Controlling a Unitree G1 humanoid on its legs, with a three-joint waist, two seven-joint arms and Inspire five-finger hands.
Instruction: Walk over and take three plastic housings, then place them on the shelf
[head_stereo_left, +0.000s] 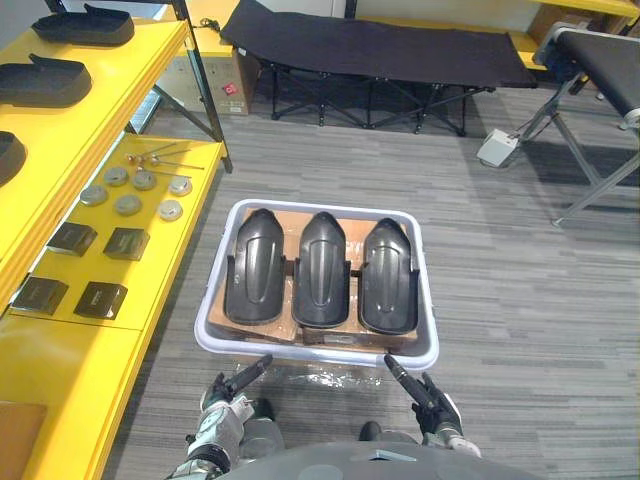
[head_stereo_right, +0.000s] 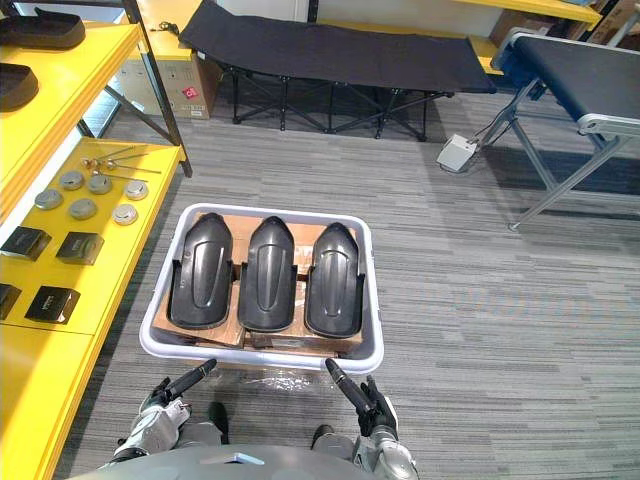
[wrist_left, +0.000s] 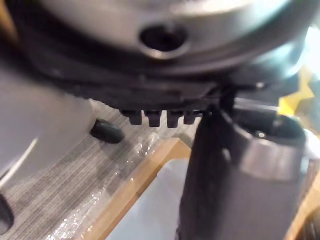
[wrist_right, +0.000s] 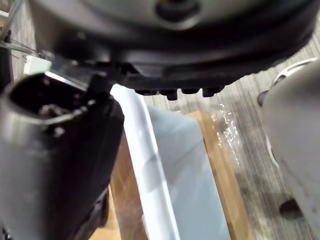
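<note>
Three black plastic housings lie side by side on cardboard in a pale bin (head_stereo_left: 427, 300) on the floor: the left housing (head_stereo_left: 256, 267), the middle housing (head_stereo_left: 321, 268) and the right housing (head_stereo_left: 389, 274). My left hand (head_stereo_left: 228, 398) hovers just short of the bin's near rim at its left corner, fingers straight and holding nothing. My right hand (head_stereo_left: 428, 398) mirrors it at the right corner, also open and empty. The bin's wall (wrist_right: 150, 170) passes close by the right hand. The yellow shelf (head_stereo_left: 190, 230) stands to the left, with more black housings (head_stereo_left: 85, 25) on its upper tiers.
Metal discs (head_stereo_left: 130, 190) and small black boxes (head_stereo_left: 75, 270) sit on the shelf's low tier. A black folding cot (head_stereo_left: 370, 45) spans the back, a conveyor frame (head_stereo_left: 600, 70) stands at the right, and a white box (head_stereo_left: 497, 148) lies on the carpet.
</note>
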